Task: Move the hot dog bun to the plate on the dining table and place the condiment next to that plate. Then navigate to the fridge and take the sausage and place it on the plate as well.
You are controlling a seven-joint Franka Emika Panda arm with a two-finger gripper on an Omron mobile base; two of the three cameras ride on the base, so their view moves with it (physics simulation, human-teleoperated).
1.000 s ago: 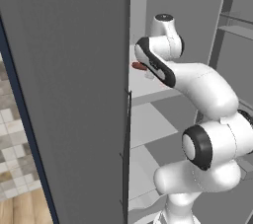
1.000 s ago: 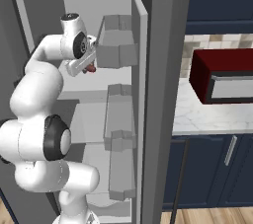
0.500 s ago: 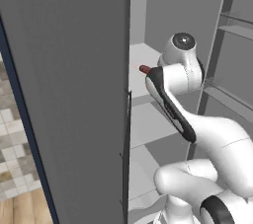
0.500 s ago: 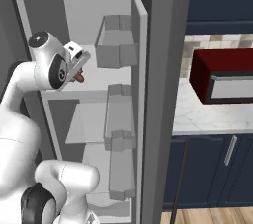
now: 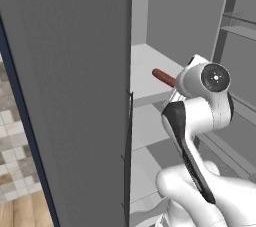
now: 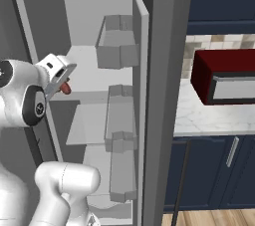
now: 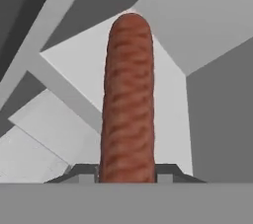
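The sausage (image 7: 127, 104) is a reddish-brown, ridged stick, and my gripper (image 7: 126, 171) is shut on its near end. It points away from the hand into the open fridge (image 5: 150, 63). In the left base view the sausage (image 5: 162, 76) pokes out to the left from behind my white wrist, in the air above the grey middle shelf. From the right, the sausage (image 6: 65, 88) shows as a small red tip under the gripper (image 6: 62, 81), in front of the shelf's left part.
The fridge door (image 6: 142, 95) stands open to the right, with grey bins (image 6: 118, 48) on its inner side. A dark fridge wall (image 5: 70, 96) rises close on the left. A red microwave (image 6: 224, 83) sits on the marble counter (image 6: 199, 118) beyond the door.
The arm has folded back toward the base and carried the sausage out from deep over the shelf to the fridge's front. The gripper stays shut on it.
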